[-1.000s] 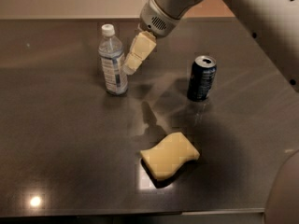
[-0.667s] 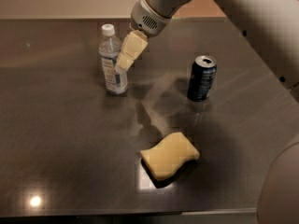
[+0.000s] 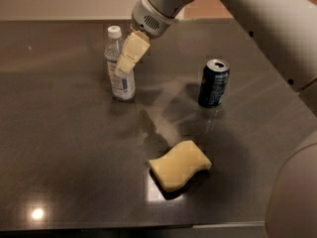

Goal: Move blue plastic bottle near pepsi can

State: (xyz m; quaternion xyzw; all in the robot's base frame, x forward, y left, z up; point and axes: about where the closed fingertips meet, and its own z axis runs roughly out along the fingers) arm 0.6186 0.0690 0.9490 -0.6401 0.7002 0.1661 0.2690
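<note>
Your gripper (image 3: 125, 66) hangs well to the left of the can (image 3: 214, 83), in front of the upper part of the bottle (image 3: 120, 85). It does not hold the bottle, but you cannot tell how wide it stands. The bottle stands upright on the dark table (image 3: 59, 133), well apart from the can. A yellow sponge (image 3: 179, 165) lies nearer the camera than the can.

Dim, warm indoor light falls on a dark glossy table (image 3: 59, 148). A small round lamp reflection glares near its front left edge, and a pale square of glare sits beside the yellow sponge (image 3: 179, 165). Soft shadows spread between the blue plastic bottle (image 3: 122, 86) and the pepsi can (image 3: 214, 83). The pale gripper (image 3: 125, 67), just in front of the bottle, is evenly lit
</note>
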